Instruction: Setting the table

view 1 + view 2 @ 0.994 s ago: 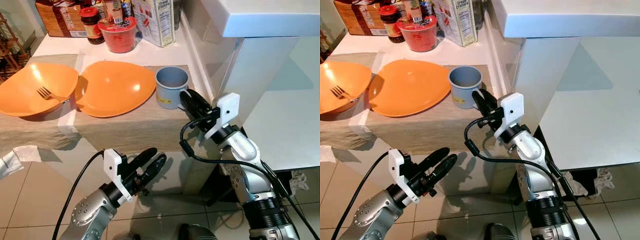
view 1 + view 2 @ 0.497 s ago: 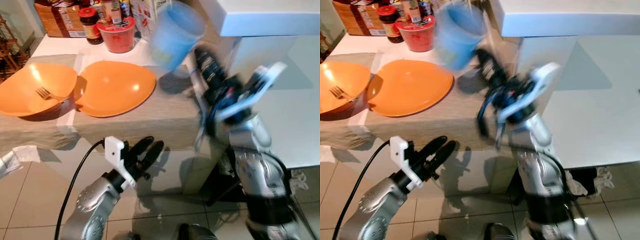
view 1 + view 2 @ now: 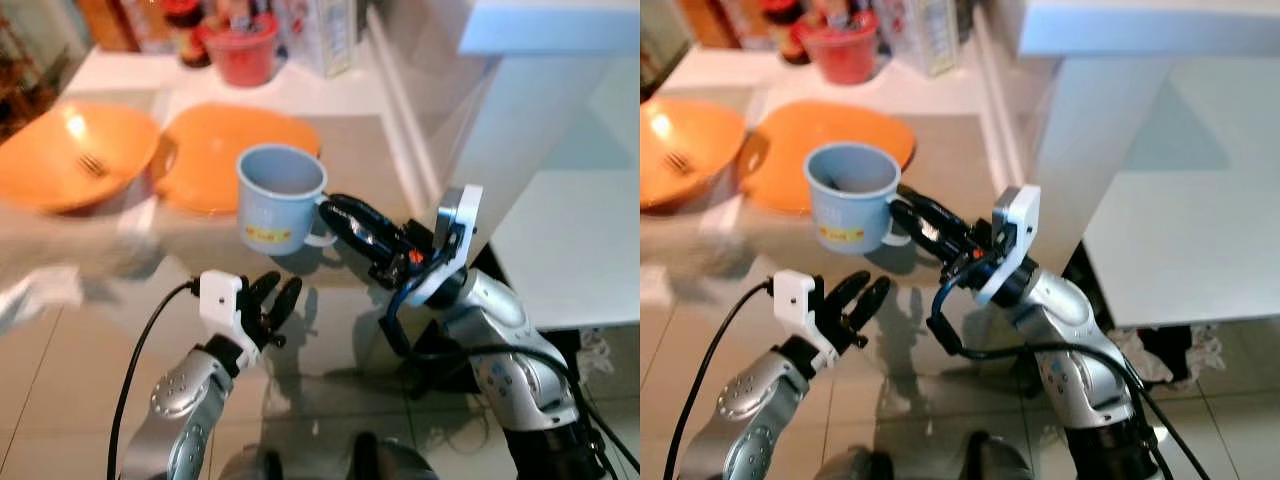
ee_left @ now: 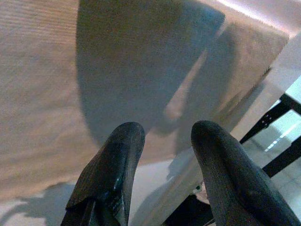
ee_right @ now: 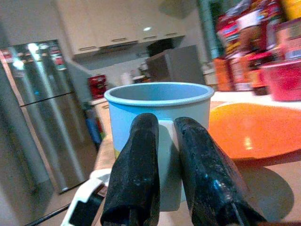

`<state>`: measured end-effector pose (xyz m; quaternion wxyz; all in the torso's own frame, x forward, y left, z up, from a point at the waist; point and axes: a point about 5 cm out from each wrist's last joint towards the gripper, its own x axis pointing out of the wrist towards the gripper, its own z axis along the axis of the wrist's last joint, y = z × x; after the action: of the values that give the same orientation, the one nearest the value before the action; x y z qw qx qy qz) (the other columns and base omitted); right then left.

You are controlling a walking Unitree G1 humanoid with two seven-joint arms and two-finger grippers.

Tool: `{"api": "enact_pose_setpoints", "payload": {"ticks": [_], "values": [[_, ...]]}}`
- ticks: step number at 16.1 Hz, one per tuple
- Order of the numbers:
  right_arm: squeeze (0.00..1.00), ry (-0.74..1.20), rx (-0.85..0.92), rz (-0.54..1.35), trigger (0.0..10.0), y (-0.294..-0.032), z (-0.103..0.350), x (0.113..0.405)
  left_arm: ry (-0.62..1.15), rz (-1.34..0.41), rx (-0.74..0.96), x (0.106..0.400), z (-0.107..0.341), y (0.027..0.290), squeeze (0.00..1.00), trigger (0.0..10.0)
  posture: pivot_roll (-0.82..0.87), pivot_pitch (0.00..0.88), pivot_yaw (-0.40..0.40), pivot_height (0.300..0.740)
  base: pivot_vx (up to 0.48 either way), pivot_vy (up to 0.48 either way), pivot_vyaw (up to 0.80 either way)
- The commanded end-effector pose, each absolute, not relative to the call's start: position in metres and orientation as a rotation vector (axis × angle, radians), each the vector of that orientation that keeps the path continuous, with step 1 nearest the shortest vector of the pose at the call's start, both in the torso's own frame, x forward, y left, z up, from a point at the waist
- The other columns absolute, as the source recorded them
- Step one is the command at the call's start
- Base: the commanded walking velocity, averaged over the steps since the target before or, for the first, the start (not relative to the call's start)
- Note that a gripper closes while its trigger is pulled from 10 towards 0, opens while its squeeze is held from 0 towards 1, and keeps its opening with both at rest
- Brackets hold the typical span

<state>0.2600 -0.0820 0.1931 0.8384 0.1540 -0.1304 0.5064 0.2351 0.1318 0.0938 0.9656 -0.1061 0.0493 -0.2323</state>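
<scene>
Writing on the boxes and jars [image 3: 300, 30] at the twelve o'clock end of the tabletop [image 3: 380, 140] is too blurred for me to read, and the yellow label low on the mug [image 3: 280, 200] is only a smear of colour. A red tub [image 3: 240, 50] stands among those packages; I cannot tell what is in it. Two orange plates [image 3: 215, 165] lie on the beige runner [image 3: 130, 250], the one toward nine o'clock carrying a fork [image 3: 92, 165]. The light blue mug looks empty from above.

My right jaws [image 3: 340, 215] pinch the mug's handle, fingers [image 5: 141, 169] pressed close on either side of it, and hold the mug upright in the air above the runner's near edge, toward five o'clock of the nearer plate. The mug sits at the tips of those jaws, toward ten o'clock from my right wrist.

My left jaws [image 3: 270, 300] hang low at six o'clock of the mug, below the tabletop edge, fingers [image 4: 113, 174] spread apart with nothing between them, the runner's draped cloth just ahead.
</scene>
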Motion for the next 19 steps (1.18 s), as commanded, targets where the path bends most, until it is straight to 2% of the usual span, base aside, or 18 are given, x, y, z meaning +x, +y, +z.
{"api": "enact_pose_setpoints", "payload": {"ticks": [1,6,8,10,14,19], "values": [[0.00,-0.296,0.320,1.098,10.0,-0.081,0.197,0.255,0.123,-0.449,-0.198,0.232,0.088,0.135,0.00,10.0,-0.06,0.105,0.022,0.740,-0.480,0.000,0.00],[0.00,-0.209,0.224,0.963,10.0,-0.092,0.171,0.268,0.134,-0.435,-0.192,0.233,0.083,0.136,0.00,10.0,-0.06,0.107,0.019,0.740,-0.476,0.000,0.00],[0.00,-0.148,0.143,0.919,10.0,-0.095,0.153,0.270,0.137,-0.418,-0.188,0.234,0.080,0.141,0.00,10.0,-0.06,0.108,0.018,0.740,0.000,0.000,0.00],[0.00,-0.018,0.042,0.750,10.0,-0.112,0.111,0.277,0.165,-0.358,-0.184,0.231,0.066,0.152,0.00,10.0,-0.07,0.105,0.018,0.740,0.000,0.000,0.00],[0.00,0.150,-0.079,0.600,10.0,-0.139,0.058,0.274,0.231,-0.361,-0.194,0.224,0.045,0.150,0.00,10.0,-0.06,0.103,0.010,0.740,0.000,-0.474,0.00],[0.00,0.200,-0.114,0.584,10.0,-0.142,0.032,0.270,0.262,-0.354,-0.211,0.220,0.029,0.150,0.00,10.0,-0.06,0.095,0.005,0.740,0.000,-0.472,0.00]]}}
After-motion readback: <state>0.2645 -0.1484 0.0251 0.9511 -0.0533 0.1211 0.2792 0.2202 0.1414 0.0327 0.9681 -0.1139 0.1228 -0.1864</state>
